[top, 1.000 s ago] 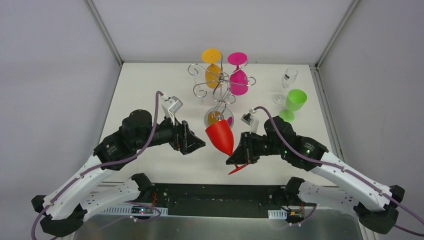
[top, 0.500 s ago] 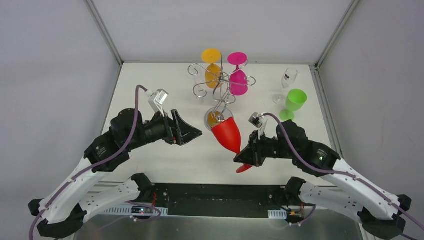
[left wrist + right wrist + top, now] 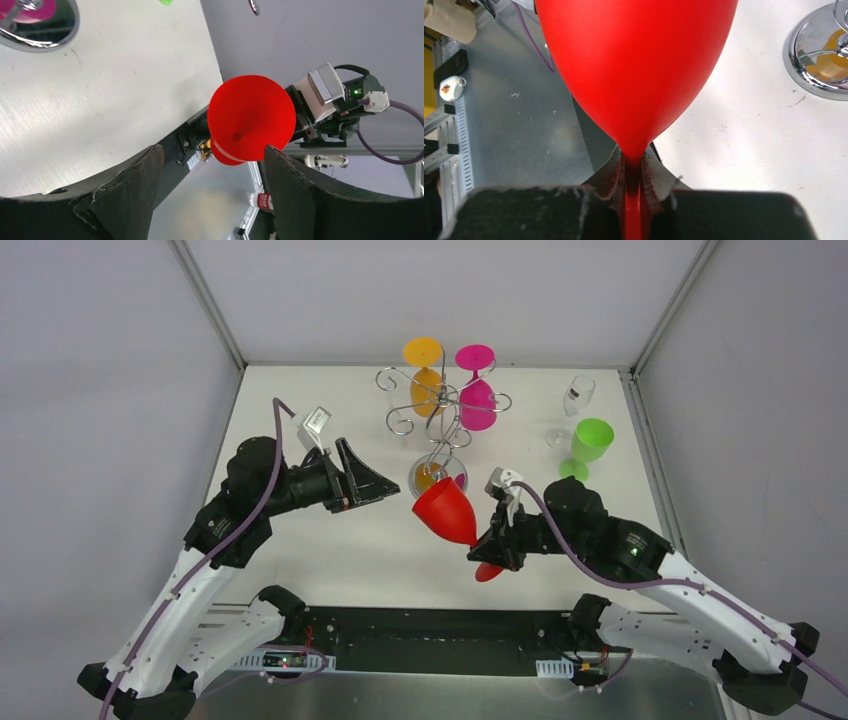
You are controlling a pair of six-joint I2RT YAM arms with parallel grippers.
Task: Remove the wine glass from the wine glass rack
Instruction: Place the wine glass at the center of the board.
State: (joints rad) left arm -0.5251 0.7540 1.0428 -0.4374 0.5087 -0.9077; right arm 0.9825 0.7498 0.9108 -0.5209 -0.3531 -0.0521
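The red wine glass (image 3: 445,515) is held off the rack (image 3: 441,400), tilted above the desk (image 3: 300,410), just near of the chrome base (image 3: 438,477). Its stem (image 3: 633,205) is clamped in the right hand (image 3: 492,550), and its foot (image 3: 487,573) is largely hidden behind that hand. The left hand (image 3: 380,488) is spread open to the left of the glass, touching nothing. The base is cut off in both wrist views. An orange glass (image 3: 424,380) and a pink glass (image 3: 477,400) hang on the rack.

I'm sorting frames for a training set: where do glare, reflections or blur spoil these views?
Top external: even, soft light, sharp throughout; the chrome base of the wine glass rack mirrors orange and pink. Left wrist: its own fingers are dark, near and soft-edged; the red wine glass looks flat. Right wrist: the glass fills the frame with a faint sheen; the table glares pale.
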